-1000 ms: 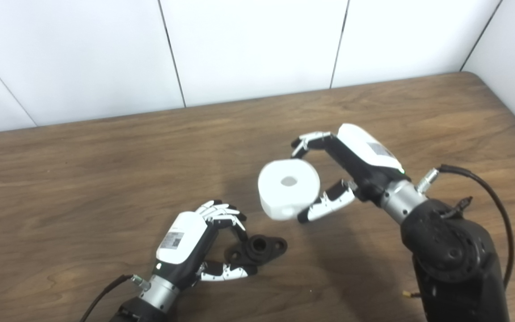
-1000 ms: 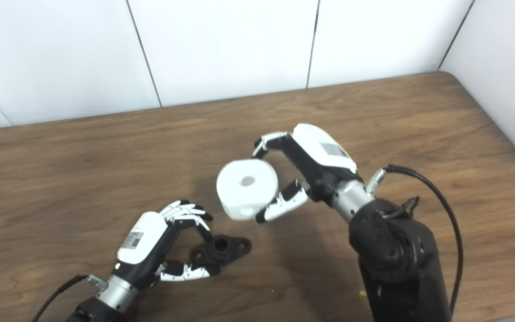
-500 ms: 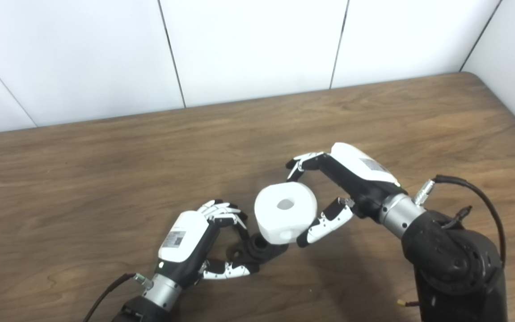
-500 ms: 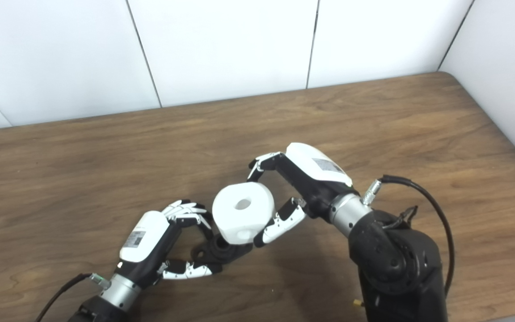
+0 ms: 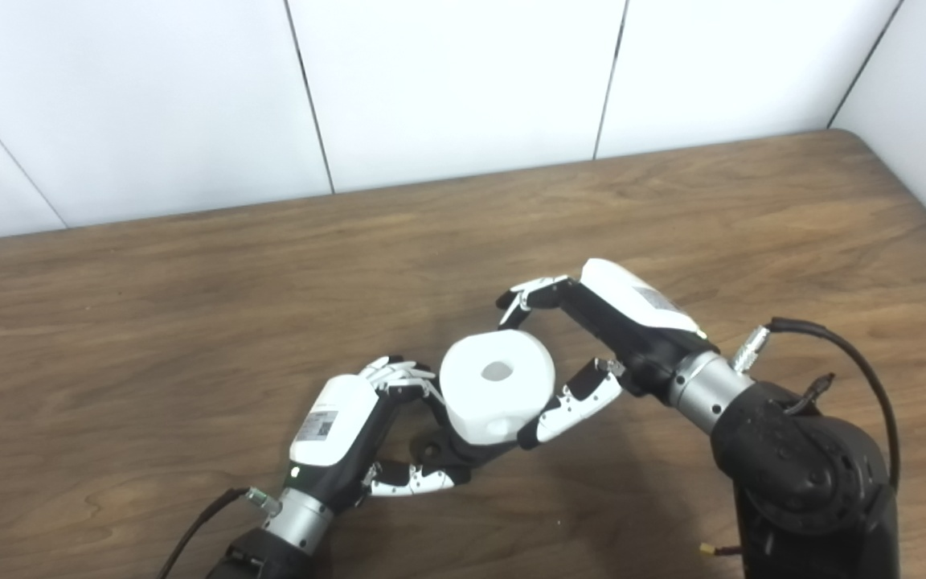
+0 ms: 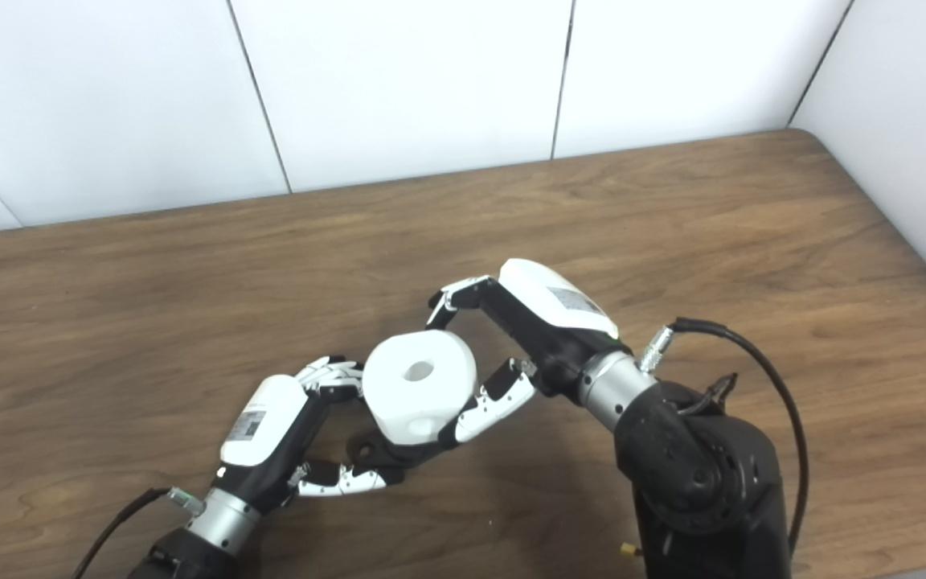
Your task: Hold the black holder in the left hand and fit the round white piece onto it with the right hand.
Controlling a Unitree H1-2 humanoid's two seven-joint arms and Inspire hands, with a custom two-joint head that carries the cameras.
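The round white piece (image 5: 497, 387), a thick disc with a hole in its top, is held in my right hand (image 5: 592, 346), fingers on its far side and thumb on its near side. It sits directly over the black holder (image 5: 451, 454), hiding most of it; only the holder's left flange and a dark edge below the disc show. My left hand (image 5: 354, 434) is shut on the holder at the table surface, fingers curled behind it and thumb (image 5: 415, 480) in front. In the right eye view the white piece (image 6: 419, 384) covers the holder (image 6: 374, 452) the same way.
A brown wooden table (image 5: 190, 305) runs back to a white panelled wall (image 5: 447, 80); its right edge meets a white side wall. A black cable (image 5: 849, 354) loops off the right forearm, and another trails from the left wrist.
My right hand has carried the white piece down and to the left, from well above and right of the holder to directly over it. The left hand has stayed on the holder.
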